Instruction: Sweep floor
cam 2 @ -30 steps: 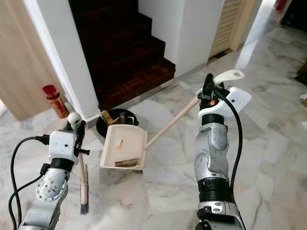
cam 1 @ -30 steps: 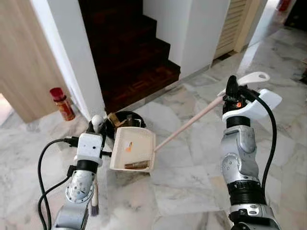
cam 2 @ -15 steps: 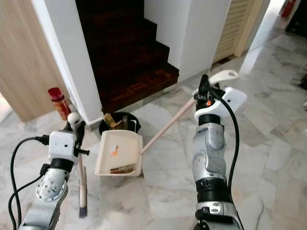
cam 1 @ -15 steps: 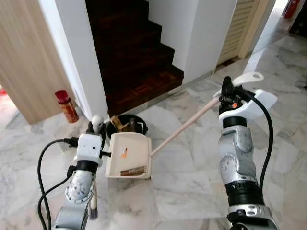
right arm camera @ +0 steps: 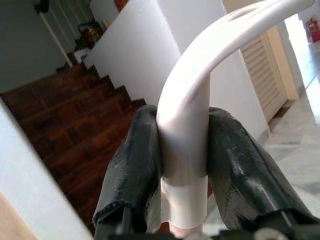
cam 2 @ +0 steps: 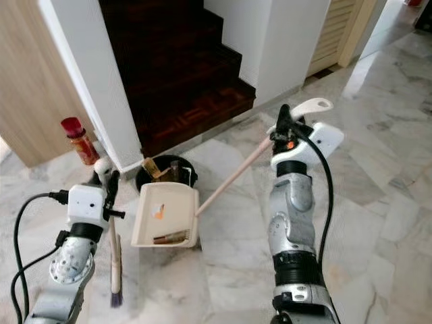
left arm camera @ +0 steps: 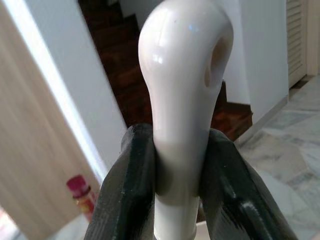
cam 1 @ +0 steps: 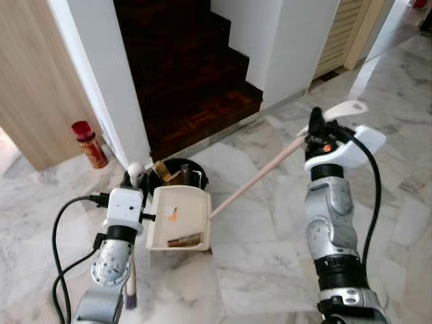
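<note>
The right gripper (right arm camera: 184, 165) was clenched on the curved white top of the dustpan handle (cam 1: 260, 177), both black fingers (right arm camera: 135, 160) pressed against it. From there the pale pole ran down to the left to the dustpan (cam 1: 179, 217), which was held up off the marble floor (cam 1: 256, 256) between the two arms, its open tray facing up with a brown stick-like scrap and a small orange fleck inside. Just behind the pan, touching or nearly so, stood a black bin (cam 2: 165, 173) holding a few brownish items, at the foot of the dark wooden stairs (cam 1: 192, 74). The left gripper (left arm camera: 181, 165) was clamped around the rounded white knob of the brush (cam 2: 115, 260), which hung upright beside the left arm with its dark bristles near the floor. A red-capped bottle (cam 1: 89, 143) stood against the wood panel wall, left of the white pillar.
</note>
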`<state>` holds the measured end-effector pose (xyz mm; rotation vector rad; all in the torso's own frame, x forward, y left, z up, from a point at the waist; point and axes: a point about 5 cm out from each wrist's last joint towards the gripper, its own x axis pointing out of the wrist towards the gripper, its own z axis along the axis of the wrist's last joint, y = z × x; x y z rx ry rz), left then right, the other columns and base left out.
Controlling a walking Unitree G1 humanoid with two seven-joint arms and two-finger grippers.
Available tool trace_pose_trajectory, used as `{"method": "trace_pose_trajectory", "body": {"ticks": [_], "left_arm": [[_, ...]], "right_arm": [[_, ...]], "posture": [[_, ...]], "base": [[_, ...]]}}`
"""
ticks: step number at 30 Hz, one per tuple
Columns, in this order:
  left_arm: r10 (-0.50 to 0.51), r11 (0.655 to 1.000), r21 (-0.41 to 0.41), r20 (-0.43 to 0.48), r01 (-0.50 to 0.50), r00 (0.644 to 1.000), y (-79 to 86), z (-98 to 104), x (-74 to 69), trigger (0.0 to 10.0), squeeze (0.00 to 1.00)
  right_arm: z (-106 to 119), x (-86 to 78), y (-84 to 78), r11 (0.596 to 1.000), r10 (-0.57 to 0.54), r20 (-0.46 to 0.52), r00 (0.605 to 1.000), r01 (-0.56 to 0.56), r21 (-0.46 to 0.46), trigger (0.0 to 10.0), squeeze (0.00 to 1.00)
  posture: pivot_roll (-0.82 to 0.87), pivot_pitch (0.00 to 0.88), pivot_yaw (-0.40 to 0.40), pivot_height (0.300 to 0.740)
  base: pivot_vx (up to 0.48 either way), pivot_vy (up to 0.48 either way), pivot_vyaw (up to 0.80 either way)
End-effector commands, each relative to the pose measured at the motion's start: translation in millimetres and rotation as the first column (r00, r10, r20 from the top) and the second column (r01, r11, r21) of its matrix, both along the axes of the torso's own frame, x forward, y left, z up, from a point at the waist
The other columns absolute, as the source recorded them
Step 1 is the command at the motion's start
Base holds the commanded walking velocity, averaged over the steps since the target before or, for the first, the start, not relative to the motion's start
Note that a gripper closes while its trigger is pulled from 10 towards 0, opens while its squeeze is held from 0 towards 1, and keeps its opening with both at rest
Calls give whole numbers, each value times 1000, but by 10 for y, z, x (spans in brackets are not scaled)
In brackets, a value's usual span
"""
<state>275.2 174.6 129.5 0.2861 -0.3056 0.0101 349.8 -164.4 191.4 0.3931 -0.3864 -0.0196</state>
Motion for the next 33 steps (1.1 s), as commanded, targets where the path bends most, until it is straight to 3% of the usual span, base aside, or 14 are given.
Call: {"method": "trace_pose_trajectory", "body": {"ticks": [1, 16, 33], "left_arm": [[-17, 1000, 17, 43, 16, 999, -37, 71, 12, 10000, 0], [-14, 1000, 14, 50, 13, 999, -43, 82, 23, 10000, 0], [-7, 1000, 10, 46, 6, 999, -41, 62, 4, 10000, 0]], "right_arm": [[214, -16, -51, 1000, -20, 90, 996, 18, 24, 10000, 0], [359, -25, -17, 1000, 3, 144, 990, -4, 2, 10000, 0], [386, -36, 36, 999, 32, 151, 988, -32, -5, 10000, 0]], "posture": [[72, 0, -15, 740], [70, 2, -21, 740], [72, 12, -26, 740]], "base": [[296, 0, 0], [295, 0, 0], [296, 0, 706]]}}
